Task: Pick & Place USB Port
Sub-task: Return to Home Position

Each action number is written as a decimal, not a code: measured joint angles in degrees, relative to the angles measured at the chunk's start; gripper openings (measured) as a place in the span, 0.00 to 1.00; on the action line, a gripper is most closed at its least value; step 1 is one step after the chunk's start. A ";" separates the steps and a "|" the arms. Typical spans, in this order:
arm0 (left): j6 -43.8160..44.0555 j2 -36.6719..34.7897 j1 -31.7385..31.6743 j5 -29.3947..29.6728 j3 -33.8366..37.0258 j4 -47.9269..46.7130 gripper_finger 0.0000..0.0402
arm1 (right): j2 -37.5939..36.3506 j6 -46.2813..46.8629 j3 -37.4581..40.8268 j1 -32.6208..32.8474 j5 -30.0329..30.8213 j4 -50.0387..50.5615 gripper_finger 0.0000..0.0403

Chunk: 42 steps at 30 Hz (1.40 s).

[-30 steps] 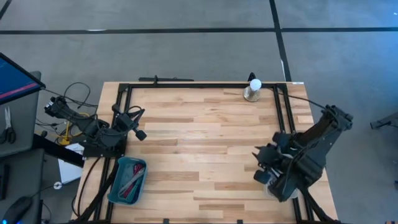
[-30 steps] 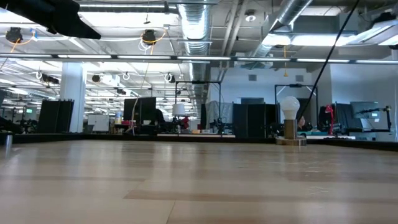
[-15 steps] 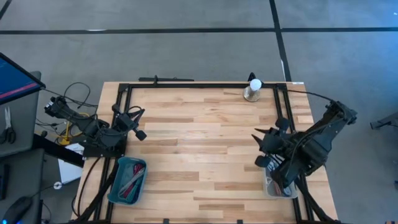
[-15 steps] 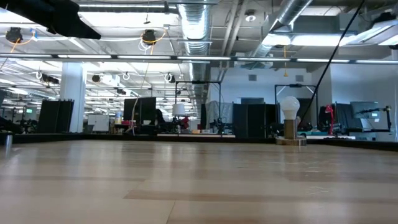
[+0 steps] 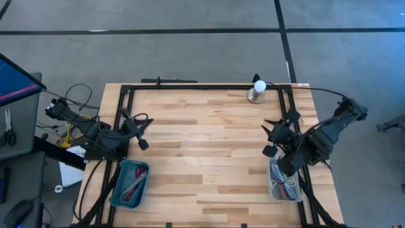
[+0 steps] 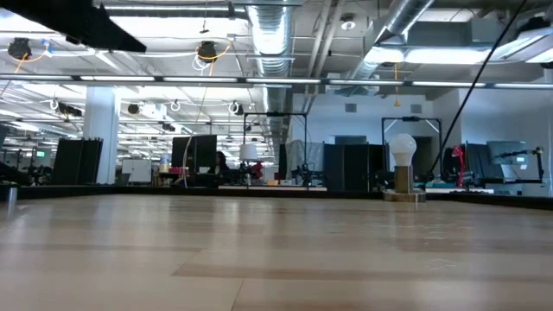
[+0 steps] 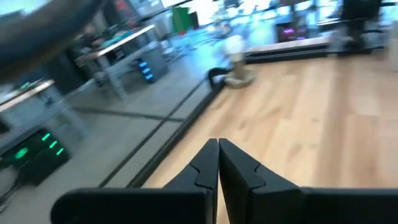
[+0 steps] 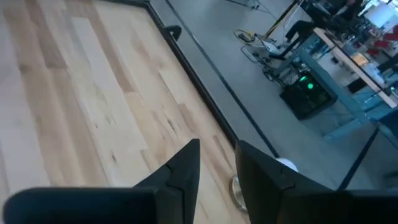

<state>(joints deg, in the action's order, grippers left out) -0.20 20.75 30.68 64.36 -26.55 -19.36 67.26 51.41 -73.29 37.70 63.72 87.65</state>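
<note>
So all the USB cables are in bins and neither gripper has anything in it. The gray bin (image 5: 283,188) sits by the near right corner of the tabletop (image 5: 202,145), tight against the right edge, with a tangle of cables (image 5: 285,184) in it, purplish and pale as far as I can tell. The right gripper (image 8: 216,146) hangs over the wood just on the far side of that bin, close to the right edge. Its arm crosses above the bin's far end, so the cables lie behind the jaws and not between them. The jaws are only a narrow slit apart and all you see through the gap is bare tabletop and part of a lamp's round base. The blue bin (image 5: 120,190) is by the near left corner and holds a red cable (image 5: 131,190) and something whitish beside it. The left gripper (image 7: 218,144) is moving at the left edge, a bit toward the far side from the blue bin. Its two fingers (image 7: 200,171) are pressed right together with nothing pinched in them, and they aim out across the boards, well clear of those cables. There's also a little bulb lamp (image 5: 257,92) standing at the far edge, toward the right corner. From table height the boards look bare all the way across to it.
</note>
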 joint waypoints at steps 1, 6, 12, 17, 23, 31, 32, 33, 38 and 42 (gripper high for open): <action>-1.70 0.00 0.00 -1.55 0.00 1.34 0.03 | -0.78 0.27 1.23 0.09 0.00 -0.15 0.23; -12.84 0.00 0.00 -12.70 0.00 11.66 0.03 | -5.15 2.63 5.82 2.47 0.84 -2.58 0.16; -19.17 0.00 0.04 -30.48 0.00 17.62 0.03 | -10.05 -1.96 9.53 7.01 5.86 -9.82 0.10; -17.67 0.00 0.02 -32.72 0.00 17.67 0.03 | -11.53 -3.55 9.92 9.09 9.72 -14.24 0.07; -14.07 0.00 0.02 -32.73 0.00 17.71 0.03 | -11.44 -3.38 9.92 10.27 6.98 -14.50 0.05; -13.93 0.00 0.02 -32.73 0.00 17.79 0.03 | -9.78 -2.04 9.92 10.13 3.37 -18.13 0.04; -13.97 0.00 0.02 -32.73 0.00 17.84 0.03 | -9.51 -2.31 9.92 10.13 3.37 -18.63 0.04; -13.99 0.00 0.02 -32.73 0.00 17.89 0.03 | -9.22 -3.21 9.92 10.11 3.36 -18.97 0.04; -12.47 0.01 0.02 -32.73 0.00 18.05 0.03 | -8.33 -1.91 9.92 9.67 3.47 -20.02 0.04; -10.01 0.62 0.00 -33.14 0.00 18.13 0.03 | -7.85 2.02 9.92 9.46 1.09 -21.79 0.03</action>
<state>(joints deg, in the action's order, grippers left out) -10.22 21.37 30.68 31.22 -26.55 -1.23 59.41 53.42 -63.37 47.16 64.82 65.85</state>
